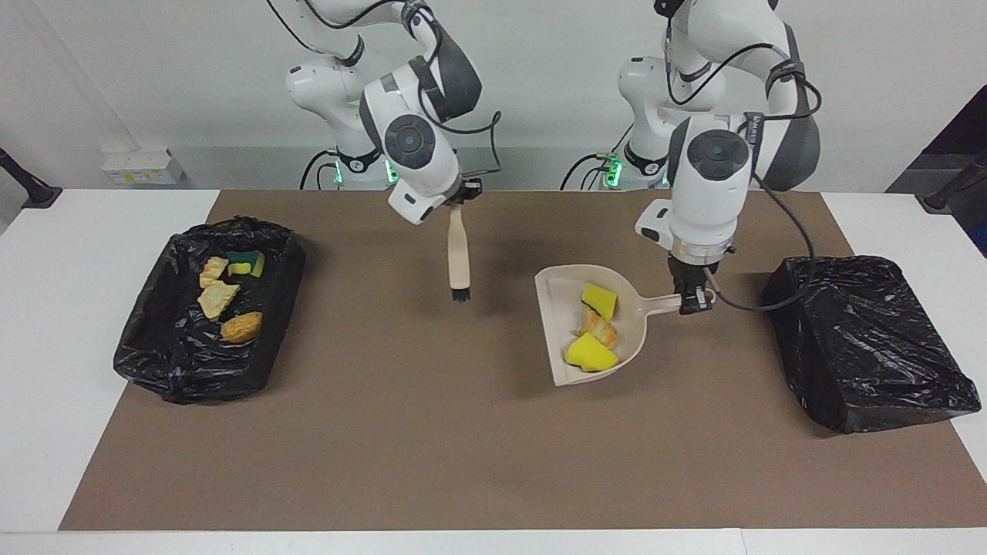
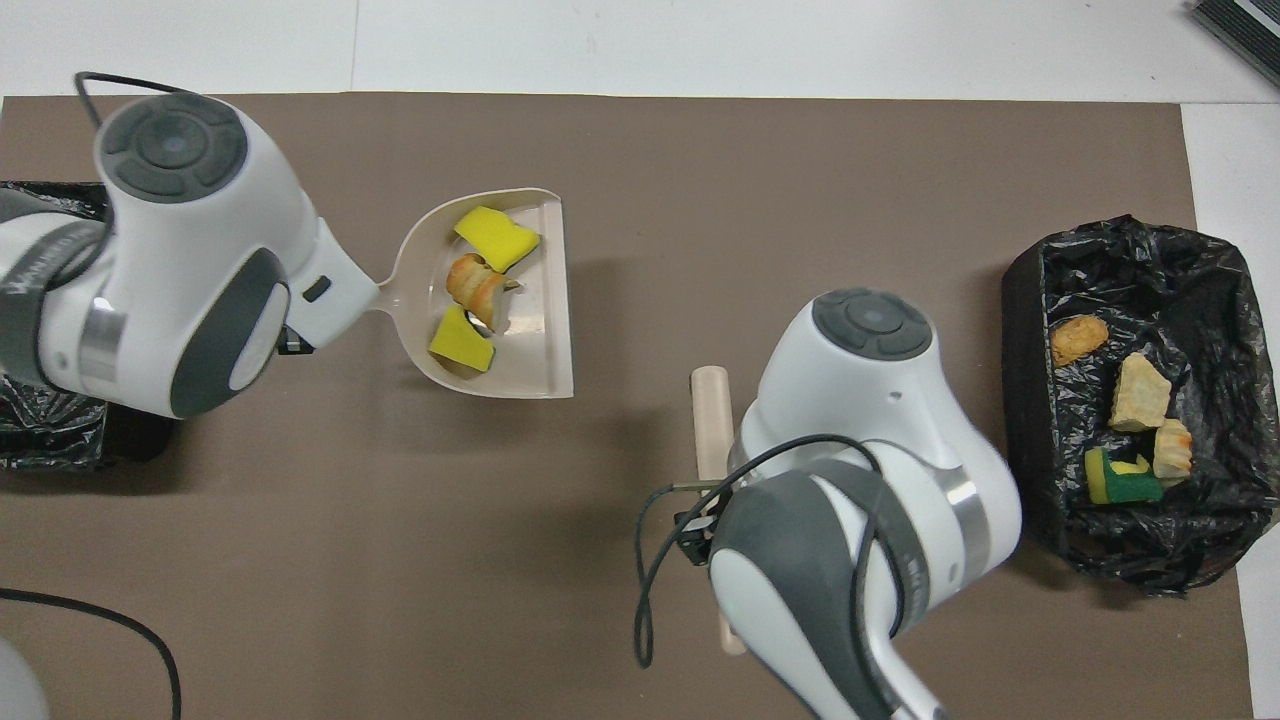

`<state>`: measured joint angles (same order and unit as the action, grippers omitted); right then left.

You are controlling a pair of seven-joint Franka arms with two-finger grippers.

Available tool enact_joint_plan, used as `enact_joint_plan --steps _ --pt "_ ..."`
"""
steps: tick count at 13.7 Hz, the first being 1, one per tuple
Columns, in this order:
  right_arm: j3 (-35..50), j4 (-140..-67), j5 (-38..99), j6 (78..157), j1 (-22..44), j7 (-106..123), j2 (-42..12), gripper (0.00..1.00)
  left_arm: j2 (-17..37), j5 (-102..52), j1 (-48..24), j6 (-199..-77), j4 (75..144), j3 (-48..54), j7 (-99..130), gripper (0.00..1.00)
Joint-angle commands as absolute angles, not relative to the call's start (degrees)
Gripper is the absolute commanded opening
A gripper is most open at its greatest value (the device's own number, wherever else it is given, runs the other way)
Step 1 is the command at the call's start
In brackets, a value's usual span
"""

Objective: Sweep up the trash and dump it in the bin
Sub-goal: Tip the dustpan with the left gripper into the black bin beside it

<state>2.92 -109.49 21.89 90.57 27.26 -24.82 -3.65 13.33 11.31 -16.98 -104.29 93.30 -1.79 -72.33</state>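
In the overhead view the left arm's bulky white wrist covers its claw and the end of the beige plastic dustpan's handle [image 2: 385, 292]. The same arm hides most of the black-bagged bin [image 2: 45, 440] at its end of the tabletop, which the picture's edge also cuts. The right arm's white housing hides the middle of the beige hand brush [image 2: 712, 415], and its bristles do not show from above. In the facing view both arms' upper links run out of the top edge.
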Motion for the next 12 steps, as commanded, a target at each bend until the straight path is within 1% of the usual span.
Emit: enact_joint_plan --steps 1,2,4,5,6,8,10,12 --pt "2.8 -112.6 25.7 93.2 30.6 -28.6 -0.4 0.0 12.8 9.5 -11.4 -100.8 89.6 -1.6 -82.7 0.0" --pt "2.8 -112.8 26.4 95.2 32.6 -31.2 -1.4 0.0 12.8 9.4 -8.9 -100.6 88.9 -1.7 -86.9 0.0" --pt "2.8 -117.8 26.6 106.9 39.3 -35.1 -3.3 0.0 12.8 9.5 -3.3 -100.6 88.3 -1.8 -95.5 0.0" --pt "2.8 -119.6 26.8 112.3 41.9 -36.2 -5.3 0.0 12.8 9.5 -0.6 -100.9 88.3 -1.8 -99.6 0.0" --pt "2.8 -119.9 26.8 112.9 42.9 -36.6 -6.3 0.0 12.8 9.4 2.4 -101.3 88.3 -1.8 -103.6 0.0" --pt "2.8 -121.6 26.8 111.9 43.1 -36.0 -5.7 0.0 12.8 9.5 7.9 -101.2 88.3 -1.8 -109.5 0.0" --pt "2.7 -123.5 26.5 112.0 43.1 -34.1 -5.1 0.0 13.4 9.1 12.5 -101.3 86.7 -1.8 -115.5 0.0" --pt "2.8 -123.7 26.5 112.1 43.0 -33.0 -5.3 0.0 13.6 9.1 17.0 -102.1 86.2 -1.8 -119.7 0.0"
